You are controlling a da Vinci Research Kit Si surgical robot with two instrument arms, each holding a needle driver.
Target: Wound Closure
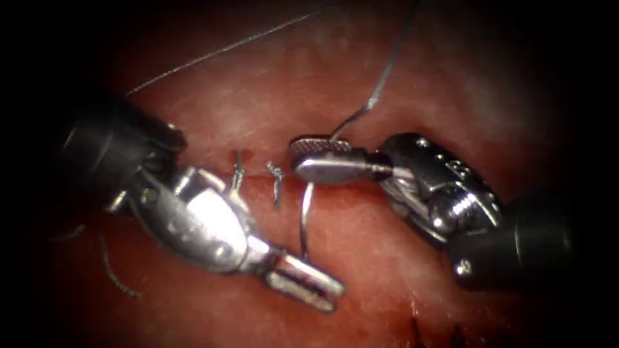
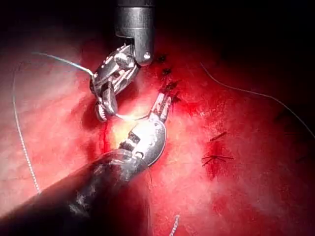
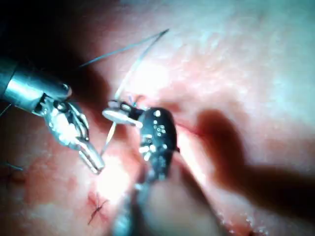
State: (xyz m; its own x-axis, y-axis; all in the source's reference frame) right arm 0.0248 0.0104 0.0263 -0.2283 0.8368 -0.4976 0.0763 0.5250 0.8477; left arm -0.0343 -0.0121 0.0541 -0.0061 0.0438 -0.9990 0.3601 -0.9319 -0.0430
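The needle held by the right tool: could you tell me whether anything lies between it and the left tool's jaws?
Nothing visible does. The right tool grips the needle near its thread end; the curve runs down to the left tool, whose jaws sit at its tip.

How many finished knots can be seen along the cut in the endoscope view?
2. One knot sits on the cut beside the left tool; the other knot lies just left of the needle, held by the right tool. More may be hidden.
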